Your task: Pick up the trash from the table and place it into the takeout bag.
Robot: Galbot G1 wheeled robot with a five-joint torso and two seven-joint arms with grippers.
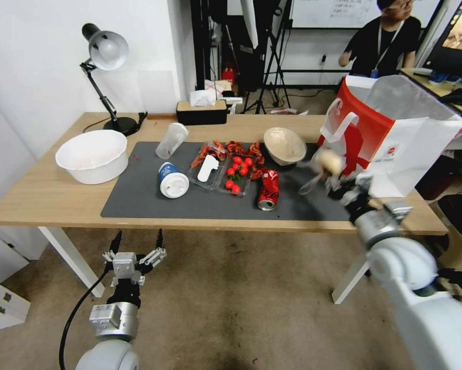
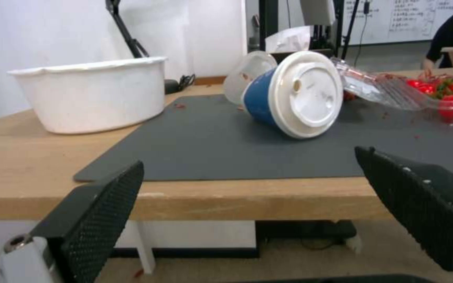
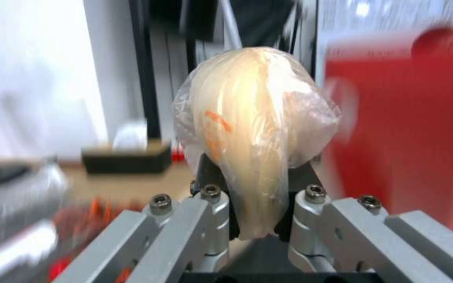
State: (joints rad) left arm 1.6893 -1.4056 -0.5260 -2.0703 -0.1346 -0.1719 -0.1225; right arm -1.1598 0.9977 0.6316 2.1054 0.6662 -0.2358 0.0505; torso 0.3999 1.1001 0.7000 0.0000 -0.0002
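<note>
Light-wood table (image 1: 45,195); right gripper (image 1: 329,177) clamps wrapped bun (image 1: 328,161) beside takeout bag (image 1: 395,139). Clear rim first. Left gripper (image 1: 136,245) parked, spread.

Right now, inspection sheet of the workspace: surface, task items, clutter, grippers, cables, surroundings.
Surface: light-wood table with a dark grey mat.
Task items: wrapped bun clamped in the right gripper; lidded cup, clear cup and crushed can lie on the mat; beige bowl tilted at its far edge; takeout bag upright, mouth open, at the table's right end.
Clutter: white bowl, tomato tray, red scraps behind it, tissue box.
Grippers: right gripper above the mat beside the bag; left gripper open, below the table's front edge.
Cables: lamp cord on the table's far left.
Surroundings: tripods, a person behind.
</note>
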